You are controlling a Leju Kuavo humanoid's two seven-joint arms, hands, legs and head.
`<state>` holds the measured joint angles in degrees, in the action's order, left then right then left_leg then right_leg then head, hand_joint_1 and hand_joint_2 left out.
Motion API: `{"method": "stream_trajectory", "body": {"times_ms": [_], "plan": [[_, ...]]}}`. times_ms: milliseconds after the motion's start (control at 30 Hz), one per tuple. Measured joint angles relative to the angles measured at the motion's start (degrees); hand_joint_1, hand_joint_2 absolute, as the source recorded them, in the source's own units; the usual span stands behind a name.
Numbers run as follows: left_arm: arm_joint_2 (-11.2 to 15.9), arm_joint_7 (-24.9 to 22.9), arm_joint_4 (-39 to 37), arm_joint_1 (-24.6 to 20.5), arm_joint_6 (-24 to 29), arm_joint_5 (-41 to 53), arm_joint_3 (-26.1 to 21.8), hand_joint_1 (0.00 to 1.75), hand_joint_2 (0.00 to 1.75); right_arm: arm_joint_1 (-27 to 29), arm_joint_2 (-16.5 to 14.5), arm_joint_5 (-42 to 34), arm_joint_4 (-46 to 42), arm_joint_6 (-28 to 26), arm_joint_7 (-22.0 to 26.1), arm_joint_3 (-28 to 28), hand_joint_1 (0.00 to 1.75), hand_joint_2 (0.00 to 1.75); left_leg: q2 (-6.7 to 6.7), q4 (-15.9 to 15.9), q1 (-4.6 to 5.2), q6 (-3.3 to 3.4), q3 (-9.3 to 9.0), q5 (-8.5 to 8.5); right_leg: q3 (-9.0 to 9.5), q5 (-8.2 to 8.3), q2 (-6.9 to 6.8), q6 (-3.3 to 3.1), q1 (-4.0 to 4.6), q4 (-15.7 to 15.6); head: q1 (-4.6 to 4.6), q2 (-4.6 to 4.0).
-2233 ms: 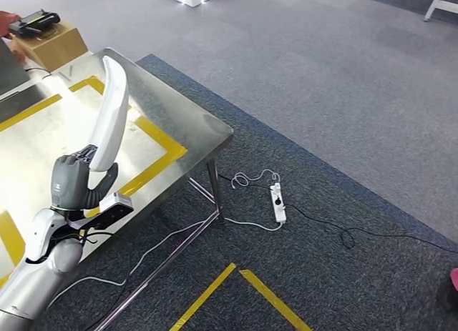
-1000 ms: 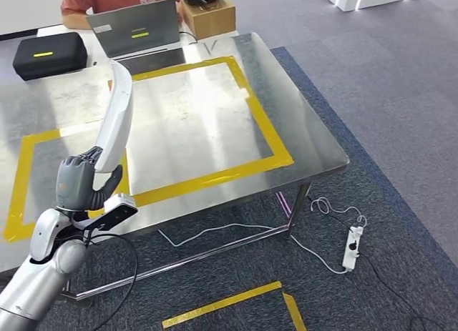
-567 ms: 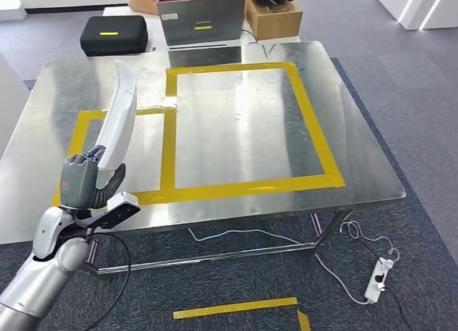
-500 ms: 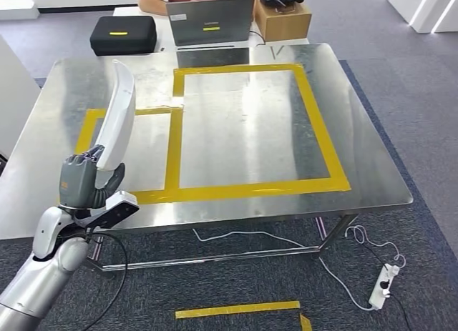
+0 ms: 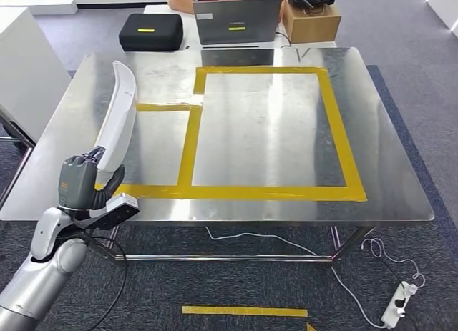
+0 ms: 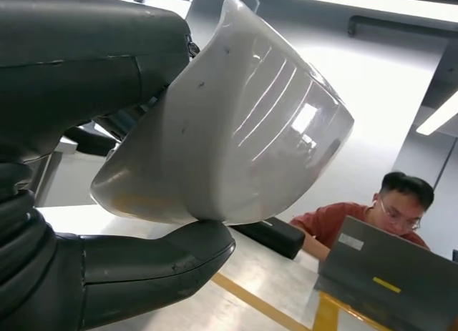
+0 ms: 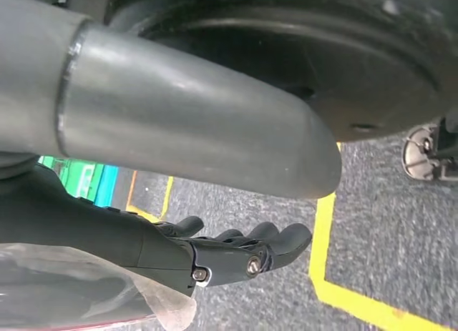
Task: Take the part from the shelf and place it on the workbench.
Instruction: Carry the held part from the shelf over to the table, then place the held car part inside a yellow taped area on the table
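**While our left hand grips the white shell, the bench lies ahead**

As we face the stainless-steel workbench, our left hand clasps the lower end of a long, curved white plastic part, glossy and faintly ribbed on its inner face, held upright above the bench's near-left corner, clear of the metal. Thick grey thumb below, dark fingers above. Yellow tape marks two rectangles on the brushed, reflective top. Our right hand hangs over speckled dark carpet, fingers loosely extended and holding nothing. Beyond the far edge, a person sits at a grey laptop, between a black case and a cardboard box.
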<state>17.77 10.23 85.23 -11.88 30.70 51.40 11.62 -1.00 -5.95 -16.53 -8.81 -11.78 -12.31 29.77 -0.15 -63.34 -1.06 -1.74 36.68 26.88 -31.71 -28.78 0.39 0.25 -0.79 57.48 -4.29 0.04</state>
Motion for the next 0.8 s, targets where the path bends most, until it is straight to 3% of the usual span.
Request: {"method": "stream_trajectory", "body": {"times_ms": [67, 200, 500, 800], "plan": [[0.0, 0.0, -0.1, -0.4, -0.1, 0.1, 0.1, 1.75, 1.75, -0.1, 0.0, 0.1, 0.0, 0.1, -0.1, 0.0, 0.00, 0.00, 0.10, 4.6, 0.12, 0.37, -2.22, -0.98, -0.05, -0.33, -0.21, 0.49, 0.24, 0.2, 0.07, 0.00], [-0.1, 0.1, -0.4, -0.8, -0.9, 0.6, 0.4, 1.75, 1.75, -0.1, 0.0, 0.4, 0.0, 0.4, -0.5, 0.0, 0.00, 0.00, -0.10, 5.2, 0.26, 0.76, -2.33, -0.80, -0.03, -0.31, -0.41, -0.51, 0.38, -0.1, 0.18, 0.00], [-0.1, 0.0, -2.8, -2.6, -2.6, 2.8, 2.0, 1.75, 1.75, -0.3, 0.1, 1.1, 0.0, 0.9, -1.2, 0.4, 0.00, 0.00, -0.12, 5.1, 0.64, 1.59, -2.32, -0.63, 0.42, 0.08, -0.42, 1.25, 0.04, -0.9, 0.14, 0.00], [-0.5, -0.9, -7.6, -5.8, -4.0, 5.3, 4.0, 1.75, 1.75, -0.5, 0.1, 1.7, 0.0, 1.0, -1.7, 1.0, 0.00, 0.00, -0.10, 5.1, 0.55, 1.69, -2.36, -0.69, 0.39, 0.10, -0.41, 1.58, 0.13, -0.9, 0.13, 0.00]]}}
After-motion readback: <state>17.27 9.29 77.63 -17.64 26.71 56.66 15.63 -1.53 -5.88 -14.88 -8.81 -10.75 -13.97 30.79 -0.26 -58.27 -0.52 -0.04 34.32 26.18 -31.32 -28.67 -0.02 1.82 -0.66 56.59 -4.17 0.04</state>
